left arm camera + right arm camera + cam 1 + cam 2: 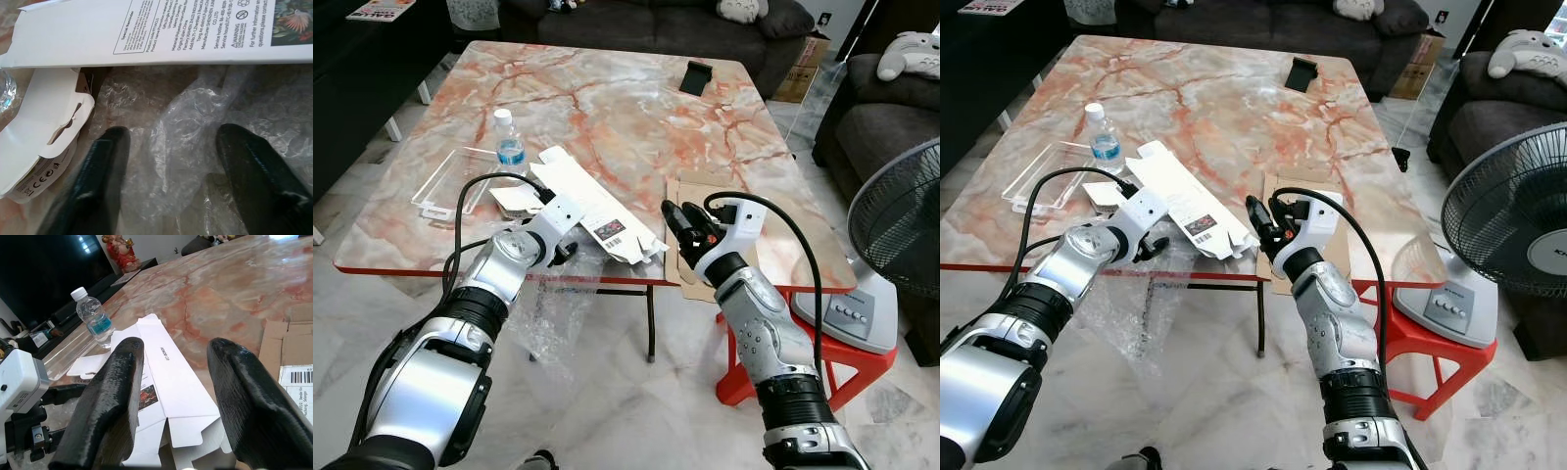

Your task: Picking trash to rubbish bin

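Marble-patterned table (607, 98), glossy, with a red rim. Flattened brown cardboard (697, 191) lies just beyond the right gripper (674, 221), whose black fingers are spread apart. Long white printed carton (592, 206), unfolded, lies ahead of both grippers. Crinkled clear bubble wrap (181, 142) sits between the parted fingers of the left gripper (171, 166). Clear plastic bottle (510, 144) stands upright beyond the carton.

one bottle (510, 144), two white cartons (592, 208), one fan (901, 225)
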